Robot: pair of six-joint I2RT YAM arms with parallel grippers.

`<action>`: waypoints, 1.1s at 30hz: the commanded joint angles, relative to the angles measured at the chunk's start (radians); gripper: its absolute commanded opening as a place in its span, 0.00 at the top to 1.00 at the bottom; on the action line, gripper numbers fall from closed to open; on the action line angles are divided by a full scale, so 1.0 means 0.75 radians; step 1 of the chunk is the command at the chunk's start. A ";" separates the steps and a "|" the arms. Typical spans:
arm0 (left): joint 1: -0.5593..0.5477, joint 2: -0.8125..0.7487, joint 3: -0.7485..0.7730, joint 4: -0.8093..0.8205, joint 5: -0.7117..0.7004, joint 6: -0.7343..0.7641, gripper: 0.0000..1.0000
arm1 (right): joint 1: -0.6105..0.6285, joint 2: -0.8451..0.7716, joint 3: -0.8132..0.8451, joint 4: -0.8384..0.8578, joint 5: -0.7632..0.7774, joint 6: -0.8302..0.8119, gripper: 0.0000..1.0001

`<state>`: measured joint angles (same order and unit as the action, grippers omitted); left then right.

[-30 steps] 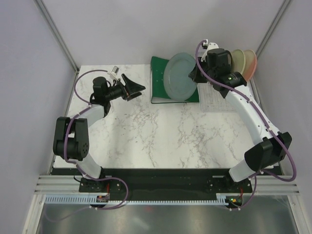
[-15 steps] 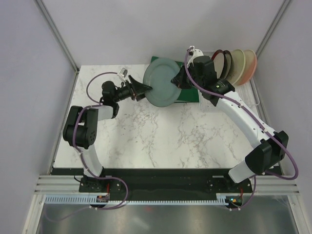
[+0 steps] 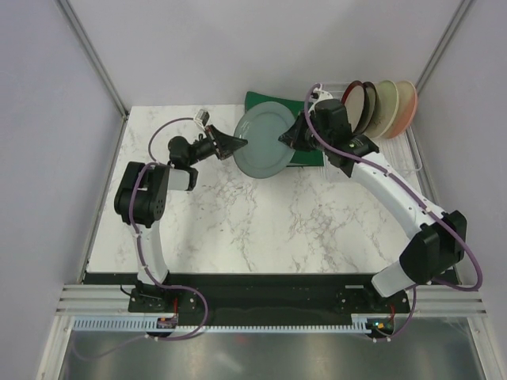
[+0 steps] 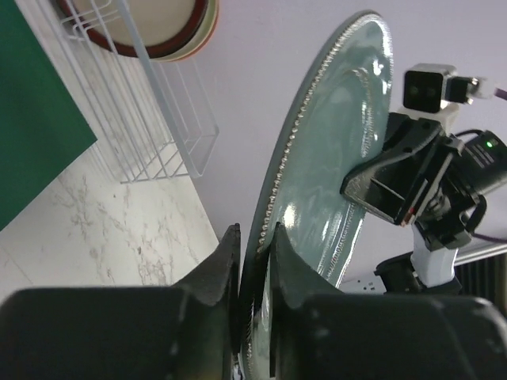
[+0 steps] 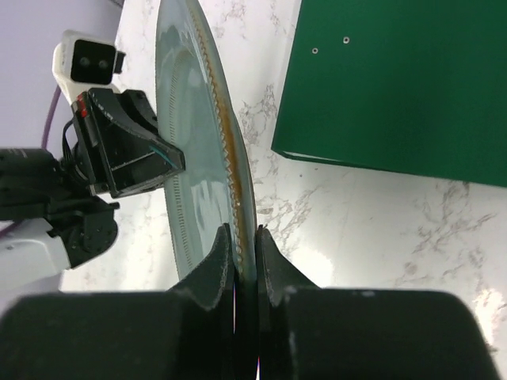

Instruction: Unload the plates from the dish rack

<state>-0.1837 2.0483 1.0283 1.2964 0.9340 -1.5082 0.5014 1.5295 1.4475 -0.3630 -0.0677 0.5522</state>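
At upper centre, the slate grey plate (image 3: 263, 142) hangs on edge, the right gripper (image 3: 287, 138) clamped on its right rim, the left gripper (image 3: 238, 144) on its left. Other plates (image 3: 380, 107) stand in the dish rack (image 3: 409, 150), upper right.

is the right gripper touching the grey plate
Touching. The right wrist view shows the right gripper pinching the grey plate at its rim, no gap either side.

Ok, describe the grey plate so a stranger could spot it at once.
At the far edge of the marble table lies a green binder. By it, the grey plate is held aloft, gripped at opposite rims by the left pincer and right pincer; the other plates stand in the dish rack.
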 commanded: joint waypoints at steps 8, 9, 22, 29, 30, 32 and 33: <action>-0.037 -0.056 0.040 0.186 0.059 -0.018 0.98 | 0.019 -0.076 0.007 0.249 -0.082 0.027 0.72; -0.037 -0.066 0.036 0.157 0.057 -0.002 0.98 | 0.019 -0.076 0.003 0.235 -0.069 0.027 0.56; 0.050 -0.356 0.030 -0.548 0.076 0.511 0.98 | -0.032 -0.094 0.052 0.081 0.191 -0.137 0.22; 0.177 -0.391 0.018 -0.585 0.088 0.516 0.98 | -0.086 -0.049 0.076 0.075 0.166 -0.147 0.23; 0.200 -0.397 0.016 -0.601 0.084 0.518 0.98 | -0.094 -0.047 0.076 0.073 0.166 -0.151 0.22; 0.283 -0.397 0.016 -0.636 0.082 0.522 0.98 | -0.116 -0.047 0.085 0.053 0.174 -0.166 0.22; 0.308 -0.391 0.018 -0.640 0.086 0.520 0.98 | -0.122 -0.049 0.087 0.044 0.180 -0.176 0.22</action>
<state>-0.0414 1.8259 1.0248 0.7872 0.9794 -1.1294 0.4309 1.4933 1.4635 -0.3431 0.0505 0.4564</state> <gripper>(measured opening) 0.133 0.778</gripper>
